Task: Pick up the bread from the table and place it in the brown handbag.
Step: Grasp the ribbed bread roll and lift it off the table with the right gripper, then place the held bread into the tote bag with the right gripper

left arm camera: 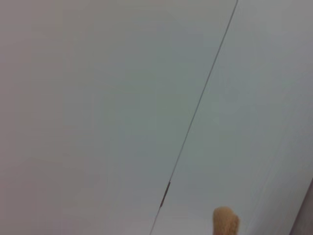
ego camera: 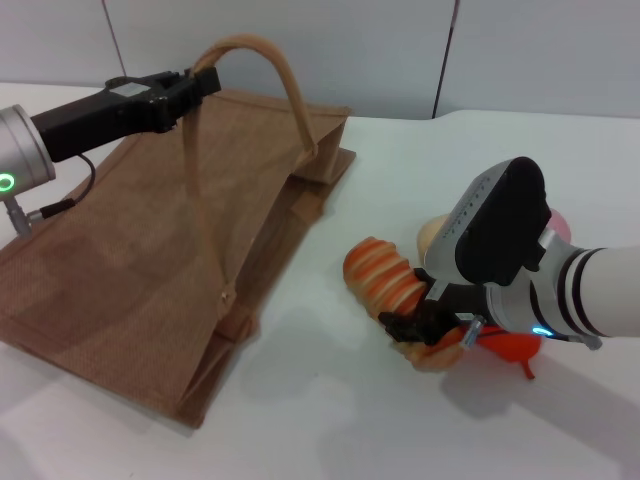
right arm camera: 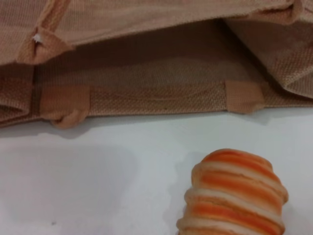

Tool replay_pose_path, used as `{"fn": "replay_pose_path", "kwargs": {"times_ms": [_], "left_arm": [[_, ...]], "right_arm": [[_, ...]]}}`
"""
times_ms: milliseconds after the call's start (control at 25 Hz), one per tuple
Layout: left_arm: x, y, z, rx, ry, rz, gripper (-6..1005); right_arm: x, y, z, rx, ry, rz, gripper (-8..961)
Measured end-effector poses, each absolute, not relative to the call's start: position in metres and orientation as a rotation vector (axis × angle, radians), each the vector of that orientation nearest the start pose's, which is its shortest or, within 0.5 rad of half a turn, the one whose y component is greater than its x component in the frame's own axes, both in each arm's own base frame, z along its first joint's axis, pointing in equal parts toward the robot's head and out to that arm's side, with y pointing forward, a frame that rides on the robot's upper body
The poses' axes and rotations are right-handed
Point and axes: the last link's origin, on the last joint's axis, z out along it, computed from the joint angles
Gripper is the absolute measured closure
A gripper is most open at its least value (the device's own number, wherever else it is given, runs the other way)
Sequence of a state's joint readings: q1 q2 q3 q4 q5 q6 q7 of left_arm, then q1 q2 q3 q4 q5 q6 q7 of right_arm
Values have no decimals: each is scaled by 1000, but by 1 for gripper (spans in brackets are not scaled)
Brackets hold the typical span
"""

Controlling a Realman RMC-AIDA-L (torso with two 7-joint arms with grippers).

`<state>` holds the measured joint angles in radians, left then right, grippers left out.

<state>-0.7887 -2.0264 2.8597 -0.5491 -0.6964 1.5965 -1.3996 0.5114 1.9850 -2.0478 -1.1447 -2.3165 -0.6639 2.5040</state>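
Note:
The bread point(ego camera: 385, 275), a ridged orange and cream loaf, lies on the white table point(ego camera: 330, 420) right of the brown handbag point(ego camera: 120, 270). My right gripper point(ego camera: 425, 328) is closing on the bread's near end, low at the table. In the right wrist view the bread point(right arm camera: 234, 196) points toward the handbag's open mouth point(right arm camera: 146, 93). My left gripper point(ego camera: 198, 85) is at the back left, shut on one strap handle point(ego camera: 270, 60) and holding it up, so the bag's mouth gapes. The left wrist view shows only the wall and the strap's tip point(left arm camera: 226, 221).
A round beige bun point(ego camera: 430, 235) sits just behind the bread. An orange pear point(ego camera: 512, 347) lies under my right wrist, and a pink thing point(ego camera: 560, 225) shows behind it. The handbag's second strap point(ego camera: 225, 350) lies flat by its mouth.

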Motion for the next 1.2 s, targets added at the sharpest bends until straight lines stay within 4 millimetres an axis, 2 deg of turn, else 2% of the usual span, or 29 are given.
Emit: {"fn": "replay_pose_path", "kwargs": {"times_ms": [440, 680, 960, 1200], "left_arm": [[-258, 382, 60, -2283, -827, -1047, 877], [-253, 377, 62, -2316, -805, -1084, 878], [-240, 368, 71, -2389, -764, -1196, 877], [-229, 362, 83, -2433, -732, -1304, 878]], "right_arm": [[183, 341, -106, -2665, 348, -196, 288], [165, 335, -103, -2680, 262, -128, 363], [147, 330, -101, -2696, 133, -91, 388], [131, 327, -107, -2717, 8, -78, 420]]}}
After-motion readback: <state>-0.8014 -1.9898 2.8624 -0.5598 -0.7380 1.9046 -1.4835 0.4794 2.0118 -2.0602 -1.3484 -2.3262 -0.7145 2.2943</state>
